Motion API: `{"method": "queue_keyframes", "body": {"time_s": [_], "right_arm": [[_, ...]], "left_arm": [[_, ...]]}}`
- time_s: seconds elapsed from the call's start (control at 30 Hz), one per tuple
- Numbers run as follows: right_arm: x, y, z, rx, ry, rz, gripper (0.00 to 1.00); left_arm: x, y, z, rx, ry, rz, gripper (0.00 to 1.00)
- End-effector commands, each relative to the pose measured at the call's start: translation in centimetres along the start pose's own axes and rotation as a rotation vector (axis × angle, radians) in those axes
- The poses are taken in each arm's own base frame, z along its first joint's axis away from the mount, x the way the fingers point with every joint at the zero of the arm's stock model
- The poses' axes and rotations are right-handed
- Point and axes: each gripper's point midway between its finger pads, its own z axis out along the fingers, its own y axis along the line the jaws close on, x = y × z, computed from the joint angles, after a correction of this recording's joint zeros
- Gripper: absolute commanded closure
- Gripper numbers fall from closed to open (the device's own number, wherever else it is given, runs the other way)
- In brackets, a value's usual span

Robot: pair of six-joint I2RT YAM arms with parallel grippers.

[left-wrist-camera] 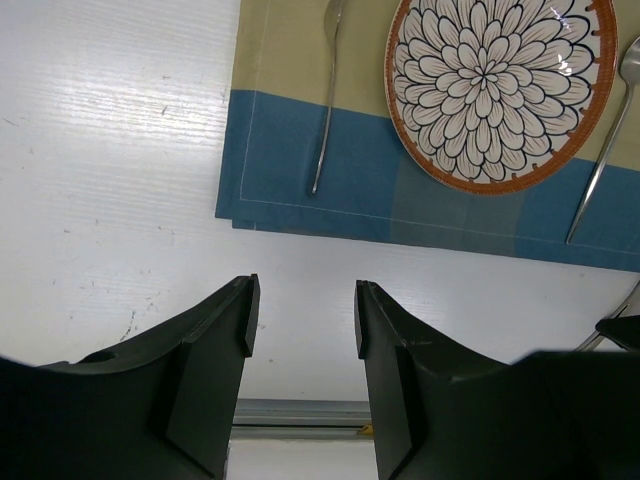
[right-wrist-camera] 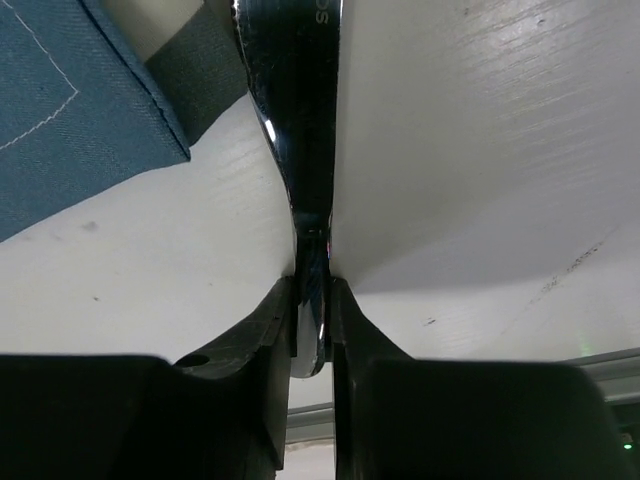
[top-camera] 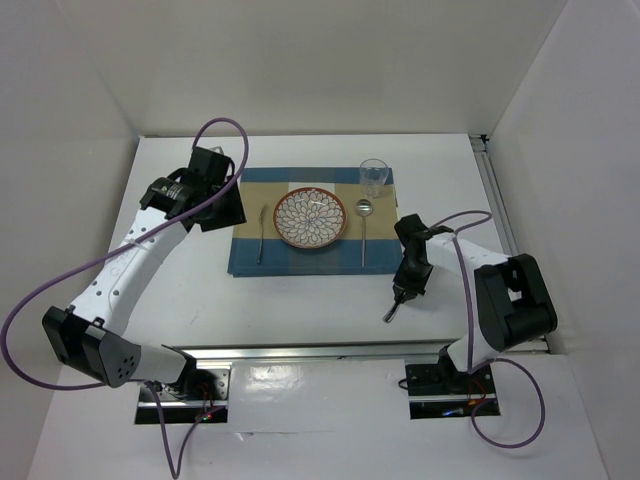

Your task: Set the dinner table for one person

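right gripper (right-wrist-camera: 312,322): clamped on a metal utensil (right-wrist-camera: 298,110), near the placemat (right-wrist-camera: 60,110) corner
left gripper (left-wrist-camera: 303,315): jaws apart, holding nothing, above dinner table (left-wrist-camera: 100,150)
placemat: plate (top-camera: 310,218), spoon (top-camera: 364,215), glass (top-camera: 373,176) on it

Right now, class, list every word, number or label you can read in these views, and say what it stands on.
Steel utensil held in the right gripper: stamped letters at the picture's top edge, cut off, only an O and an S readable.
Plate, placemat, glass: no text visible.

Plate (top-camera: 310,218) on placemat (top-camera: 245,262) on dinner table (top-camera: 300,310), spoon (top-camera: 364,230) right, glass (top-camera: 373,178) behind.
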Motion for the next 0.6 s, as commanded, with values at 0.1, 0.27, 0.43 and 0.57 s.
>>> {"method": "queue_keyframes", "body": {"time_s": [0.1,0.27,0.43,0.57], "right_arm": [[-2.1,-0.8,-0.3,0.041,-0.129,0.054,0.98],[-3.9,-1.2,-3.3,0.059,-0.223,0.073,0.98],[-6.2,0.0,-5.6,0.049,-0.279,-0.009,0.98],[-8.2,3.1,-7.4,-0.021,-0.297,-0.105,0.99]], "left_arm": [[-0.6,-0.1,-0.1,0.013,-0.024,0.0,0.41],[-0.7,-0.2,0.0,0.012,-0.023,0.0,0.41],[-0.8,-0.5,0.0,0.026,-0.025,-0.002,0.41],[-0.8,-0.5,0.0,0.026,-0.025,-0.002,0.41]]}}
